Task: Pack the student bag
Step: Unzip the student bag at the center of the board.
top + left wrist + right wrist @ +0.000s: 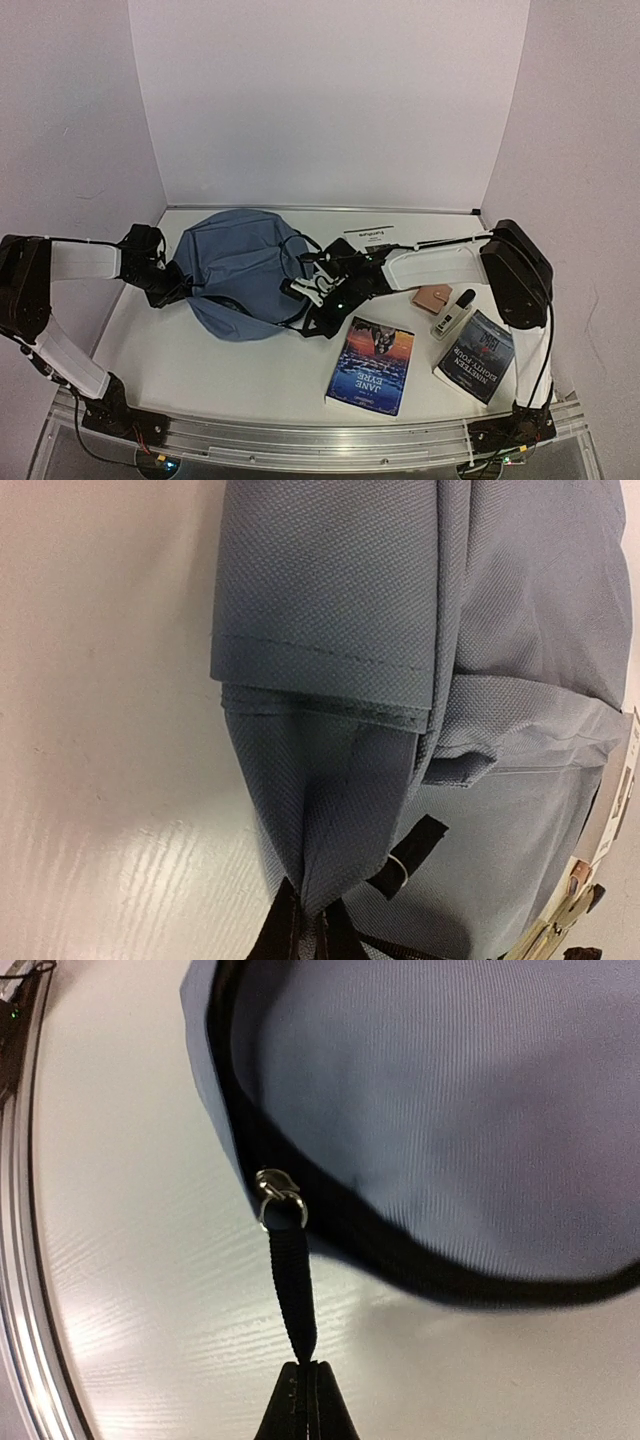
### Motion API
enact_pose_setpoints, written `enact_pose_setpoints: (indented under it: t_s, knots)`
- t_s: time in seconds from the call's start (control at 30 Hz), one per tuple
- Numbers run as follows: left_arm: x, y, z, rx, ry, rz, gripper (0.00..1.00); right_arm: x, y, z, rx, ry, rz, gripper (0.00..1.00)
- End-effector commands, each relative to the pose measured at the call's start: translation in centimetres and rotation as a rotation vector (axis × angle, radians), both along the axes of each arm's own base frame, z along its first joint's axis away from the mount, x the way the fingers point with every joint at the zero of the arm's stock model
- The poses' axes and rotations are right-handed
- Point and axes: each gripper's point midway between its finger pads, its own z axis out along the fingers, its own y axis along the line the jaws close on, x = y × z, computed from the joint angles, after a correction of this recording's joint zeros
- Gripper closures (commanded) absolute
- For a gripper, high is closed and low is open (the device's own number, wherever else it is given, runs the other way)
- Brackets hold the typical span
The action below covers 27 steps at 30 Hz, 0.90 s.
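Observation:
The slate-blue student bag lies on the table at the back left. My left gripper is shut on a fold of the bag's fabric at its left edge; the jaws pinch the fold. My right gripper is shut on the black zipper pull strap at the bag's right side; the strap runs taut to the metal slider on the dark zipper band. The jaws meet on the strap's end.
A "Jane Eyre" book lies front centre. A "Nineteen Eighty-Four" book lies front right. A white bottle and a tan wallet lie between them and the right arm. A white label card lies at the back.

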Motion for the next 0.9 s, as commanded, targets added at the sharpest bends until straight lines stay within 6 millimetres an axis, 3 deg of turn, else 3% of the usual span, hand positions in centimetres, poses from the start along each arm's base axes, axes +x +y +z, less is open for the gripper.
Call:
enact_pose_setpoints:
  t_s: [0.0, 0.17, 0.3, 0.4, 0.57, 0.73, 0.87]
  knots:
    - [3.4, 2.8, 2.3, 0.071, -0.088, 0.021, 1.00, -1.2, -1.1, 1.4, -0.015, 0.003, 0.036, 1.00]
    - [6.2, 2.9, 4.5, 0.055, -0.153, -0.037, 0.95, -4.0, 2.6, 2.4, 0.038, 0.040, 0.111, 1.00]
    - [5.7, 1.0, 7.0, -0.005, -0.221, -0.107, 0.67, -4.9, 5.9, 4.2, 0.110, 0.075, 0.135, 1.00]
    - [3.1, -0.8, 8.7, -0.026, -0.257, -0.136, 0.48, -5.0, 7.9, 5.8, 0.160, 0.089, 0.140, 1.00]
    - [-2.6, -3.2, 8.3, -0.071, -0.231, -0.101, 0.34, -5.7, 10.4, 6.9, 0.203, 0.091, 0.160, 1.00]
    - [-7.2, -2.8, 6.8, -0.159, -0.189, 0.006, 0.23, -5.6, 11.8, 7.0, 0.215, 0.091, 0.156, 1.00]
    - [-9.7, -1.5, 5.4, -0.146, -0.126, 0.084, 0.22, -5.2, 12.0, 7.0, 0.214, 0.072, 0.143, 1.00]
